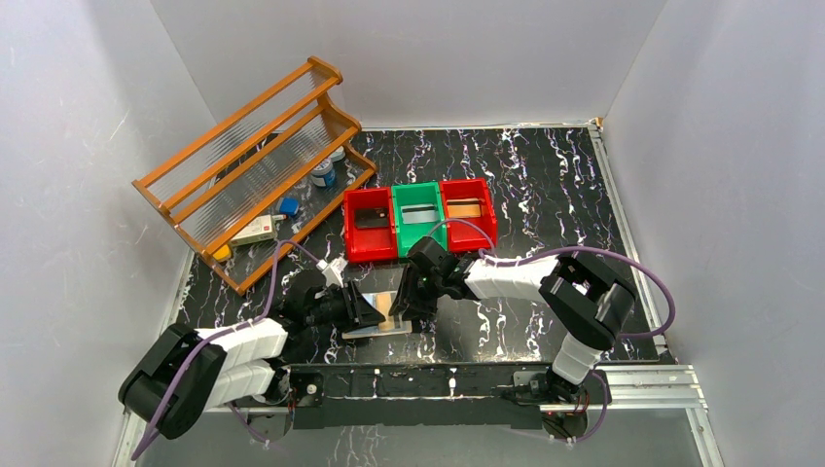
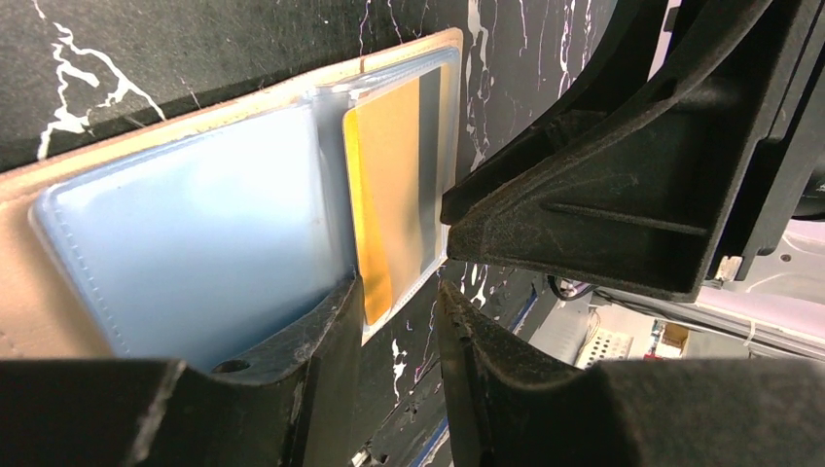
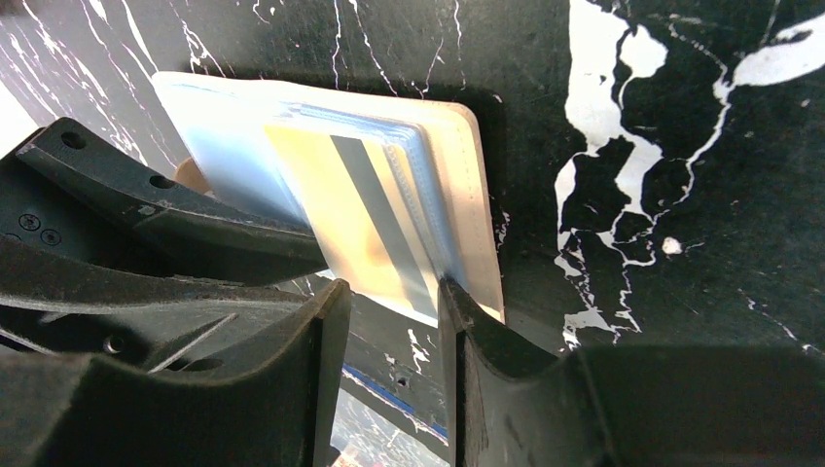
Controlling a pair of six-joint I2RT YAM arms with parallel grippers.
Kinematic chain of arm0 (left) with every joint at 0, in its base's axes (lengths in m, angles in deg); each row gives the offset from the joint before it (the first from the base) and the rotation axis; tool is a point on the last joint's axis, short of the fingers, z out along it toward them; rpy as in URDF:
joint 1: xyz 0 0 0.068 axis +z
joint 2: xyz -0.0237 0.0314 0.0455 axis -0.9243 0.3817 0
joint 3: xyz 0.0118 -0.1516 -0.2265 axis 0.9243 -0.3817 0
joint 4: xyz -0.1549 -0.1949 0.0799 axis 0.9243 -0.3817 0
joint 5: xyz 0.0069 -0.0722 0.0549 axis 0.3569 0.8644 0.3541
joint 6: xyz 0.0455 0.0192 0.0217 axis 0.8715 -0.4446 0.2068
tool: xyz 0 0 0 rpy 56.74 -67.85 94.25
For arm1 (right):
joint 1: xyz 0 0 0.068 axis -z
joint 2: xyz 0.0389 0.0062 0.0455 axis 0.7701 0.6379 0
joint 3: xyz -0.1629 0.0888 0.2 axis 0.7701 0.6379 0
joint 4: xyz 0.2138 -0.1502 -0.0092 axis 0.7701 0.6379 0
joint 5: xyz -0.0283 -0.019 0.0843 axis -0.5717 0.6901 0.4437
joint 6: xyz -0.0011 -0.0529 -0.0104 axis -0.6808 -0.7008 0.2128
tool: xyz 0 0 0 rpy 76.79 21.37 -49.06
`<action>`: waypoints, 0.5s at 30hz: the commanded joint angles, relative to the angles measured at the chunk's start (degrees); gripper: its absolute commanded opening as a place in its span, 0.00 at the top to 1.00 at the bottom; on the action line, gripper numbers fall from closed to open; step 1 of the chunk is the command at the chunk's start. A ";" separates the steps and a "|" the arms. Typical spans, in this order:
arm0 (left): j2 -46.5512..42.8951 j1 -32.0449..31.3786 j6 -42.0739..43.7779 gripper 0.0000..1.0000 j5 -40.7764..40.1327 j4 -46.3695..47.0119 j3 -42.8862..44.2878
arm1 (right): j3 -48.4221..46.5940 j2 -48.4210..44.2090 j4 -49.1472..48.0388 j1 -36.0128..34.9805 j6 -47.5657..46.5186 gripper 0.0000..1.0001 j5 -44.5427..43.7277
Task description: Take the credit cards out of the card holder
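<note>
While three credit cards [image 1: 420,214] seem to lie in the red and green bins [image 1: 418,245], an orange-gold card [image 2: 389,185] sits sleeved in the card holder [image 2: 195,233], open on the bench [image 1: 545,175], with the left hand [image 2: 397,292] and right hand [image 3: 391,287] part-open at its edge, gripping nothing.

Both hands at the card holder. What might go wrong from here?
1. The left hand straddles a corner of the orange-gold card and its clear sleeve together; closing may pinch both, so the card holder likely drags along.
2. The right hand appears to touch the holder's edge with one finger only, probably a weak hold-down.
3. Both hands crowd together; a pull risks a collision.
</note>
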 commanded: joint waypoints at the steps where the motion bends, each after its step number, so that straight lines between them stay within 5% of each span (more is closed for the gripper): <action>1: 0.49 -1.05 0.79 0.69 8.02 8.97 0.99 | 2.19 4.25 -0.77 -1.23 -0.38 0.52 -2.85; 15: -3.23 -0.99 -0.09 0.78 5.43 5.60 1.11 | 2.99 3.71 -3.11 -1.22 0.12 0.54 -1.48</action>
